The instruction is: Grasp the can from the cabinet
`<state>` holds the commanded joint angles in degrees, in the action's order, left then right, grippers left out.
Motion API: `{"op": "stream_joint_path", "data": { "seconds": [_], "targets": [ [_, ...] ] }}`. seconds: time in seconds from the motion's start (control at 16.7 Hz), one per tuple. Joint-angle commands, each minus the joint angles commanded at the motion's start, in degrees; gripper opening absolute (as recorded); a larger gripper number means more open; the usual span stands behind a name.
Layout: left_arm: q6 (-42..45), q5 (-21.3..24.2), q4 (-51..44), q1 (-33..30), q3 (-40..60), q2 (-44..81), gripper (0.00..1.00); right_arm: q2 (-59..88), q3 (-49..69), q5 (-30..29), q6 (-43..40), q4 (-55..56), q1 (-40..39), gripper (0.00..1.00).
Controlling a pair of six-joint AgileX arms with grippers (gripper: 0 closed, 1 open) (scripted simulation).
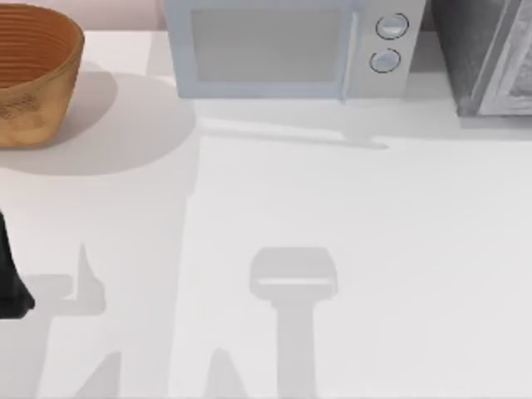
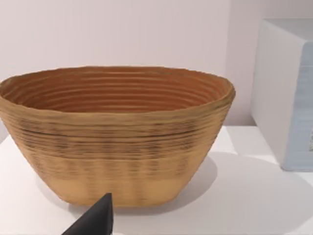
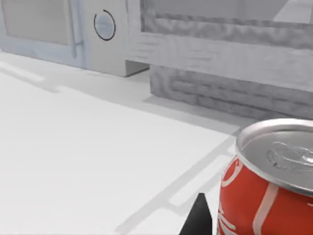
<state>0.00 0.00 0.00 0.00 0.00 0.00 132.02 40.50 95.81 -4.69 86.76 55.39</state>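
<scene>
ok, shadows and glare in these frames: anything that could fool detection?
Top view: hard grey shadows on the table, one paddle-shaped, plus the basket's soft shadow. Left wrist view: a shadow pools under the basket; no glare. Right wrist view: the can's silver lid gleams mildly; thin shadow lines cross the table.

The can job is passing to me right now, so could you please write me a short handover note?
Left tool: idle at the left edge of the table, facing the basket.
Right tool: right beside the red can; a grip cannot be confirmed.
Can: upright, with the cabinet behind it; the cabinet stands right of the microwave.
Done: right tool is at the can.
Left: confirm the grasp, then probably lift the can clear.
</scene>
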Motion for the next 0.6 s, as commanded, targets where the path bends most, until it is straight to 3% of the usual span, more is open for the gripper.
{"op": "stream_joint_path", "data": {
  "seconds": [0.3,0.6],
  "targets": [
    [0.0,0.0,0.0,0.0,0.0,0.0,1.00,-0.7,-1.6,1.2,-0.5,0.6,-0.8,0.00],
    [0.0,0.0,0.0,0.0,0.0,0.0,1.00,-0.7,-1.6,1.2,-0.5,0.6,-0.8,0.38]
  ]
}}
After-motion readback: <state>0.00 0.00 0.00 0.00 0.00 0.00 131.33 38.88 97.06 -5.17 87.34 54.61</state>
